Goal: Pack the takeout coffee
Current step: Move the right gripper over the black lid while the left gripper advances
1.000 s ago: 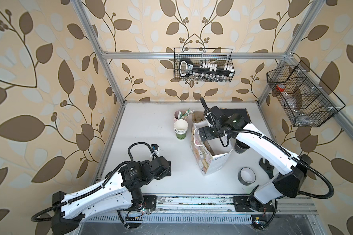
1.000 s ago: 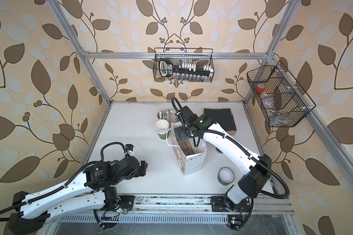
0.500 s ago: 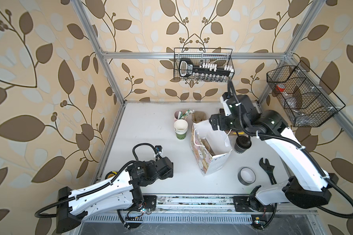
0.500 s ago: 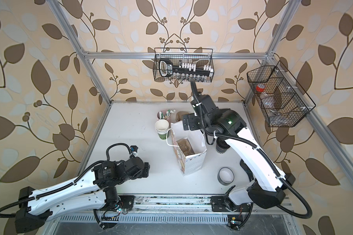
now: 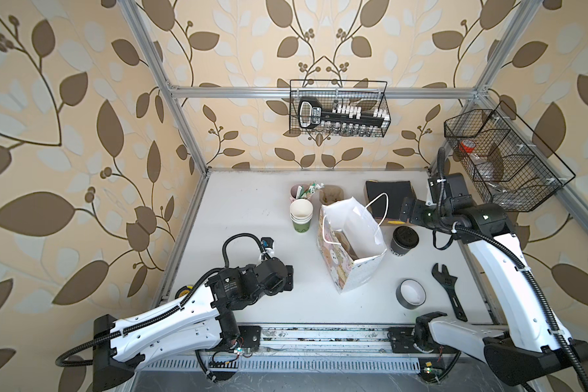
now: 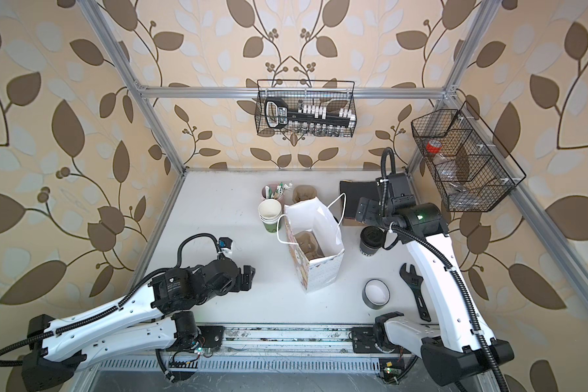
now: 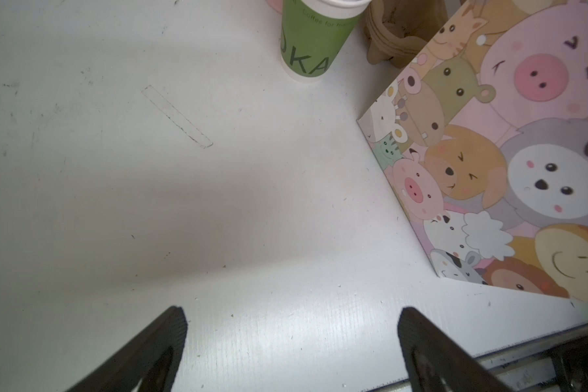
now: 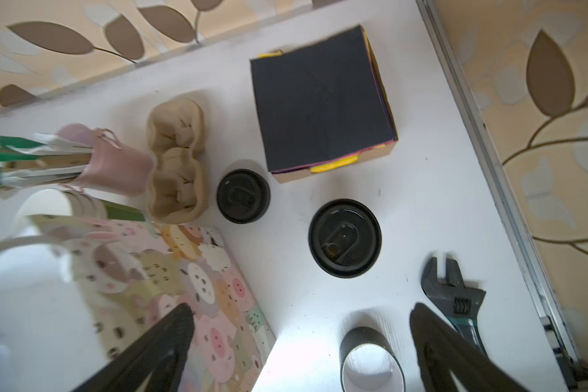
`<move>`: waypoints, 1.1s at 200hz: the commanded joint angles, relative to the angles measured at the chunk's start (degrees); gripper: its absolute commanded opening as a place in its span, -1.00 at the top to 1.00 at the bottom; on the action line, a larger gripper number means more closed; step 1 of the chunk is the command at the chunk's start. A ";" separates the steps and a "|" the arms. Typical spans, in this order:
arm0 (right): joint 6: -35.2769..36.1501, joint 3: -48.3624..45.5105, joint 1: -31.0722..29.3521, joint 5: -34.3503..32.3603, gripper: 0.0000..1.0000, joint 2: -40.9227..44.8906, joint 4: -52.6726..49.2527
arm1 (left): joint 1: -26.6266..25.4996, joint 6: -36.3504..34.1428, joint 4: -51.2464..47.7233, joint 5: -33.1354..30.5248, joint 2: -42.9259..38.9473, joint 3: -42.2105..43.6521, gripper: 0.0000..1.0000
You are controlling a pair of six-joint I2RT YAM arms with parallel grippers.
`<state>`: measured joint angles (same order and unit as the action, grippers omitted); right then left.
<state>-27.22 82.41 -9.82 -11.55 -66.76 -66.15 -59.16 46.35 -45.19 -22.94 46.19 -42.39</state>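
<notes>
Leaf-patterned walls enclose a white bench (image 5: 252,210) on which an open cartoon-printed paper bag (image 5: 335,261) stands, with a cardboard carrier (image 5: 345,239) in its bottom. The takeout coffee (image 5: 404,240) stands upright and lidded just beside the bag, on the right arm's side, apart from its wall. The right gripper (image 8: 301,307) hovers raised on that same side of the bag, jaws wide and empty; the left gripper (image 7: 291,309), equally wide and empty, sits low on the opposite side, well apart from the bag. Likely hazards are these: a loose stack of black lids (image 8: 243,196) near the bag's far corner resembles the cup from above and could be taken by mistake. A grip closing on the lid's rim rather than the cup wall may pop the lid and spill. The white handle loop (image 5: 378,207) on the coffee's side could snag a descending cup. With nothing bracing it, the light bag may tip or slide if the cup misses a carrier socket.
</notes>
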 commanded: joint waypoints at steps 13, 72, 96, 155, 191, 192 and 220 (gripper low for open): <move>0.05 -7.77 5.06 3.72 -0.97 1.70 4.26 | 0.71 -2.77 -4.44 -3.49 -0.32 -7.09 -0.98; -0.63 -16.18 8.50 5.21 -0.93 -1.30 8.97 | 1.39 1.36 -5.22 0.32 1.50 -3.01 -0.98; -1.12 -15.66 8.68 5.43 -0.90 -4.45 8.71 | 1.68 -2.33 -4.34 2.94 5.15 -5.34 -0.98; 0.40 -14.99 8.86 5.21 -0.86 -7.99 9.30 | 1.97 -19.98 -5.61 7.76 17.13 -13.95 -0.98; 1.03 -14.56 8.86 5.89 -0.78 -10.15 9.04 | 4.13 -23.20 -4.53 10.58 19.62 -13.48 -0.98; 1.03 -14.51 8.86 5.87 -0.77 -10.23 8.99 | 4.17 -23.26 -4.50 10.74 19.58 -13.45 -0.98; 1.69 -14.13 8.86 5.05 -0.74 -11.73 8.26 | 4.75 -23.89 -4.12 9.56 16.42 -11.88 -0.98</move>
<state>-26.74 66.81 -1.19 -6.35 -77.30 -56.95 -55.02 25.36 -49.39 -13.41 66.06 -55.33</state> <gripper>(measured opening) 0.872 0.989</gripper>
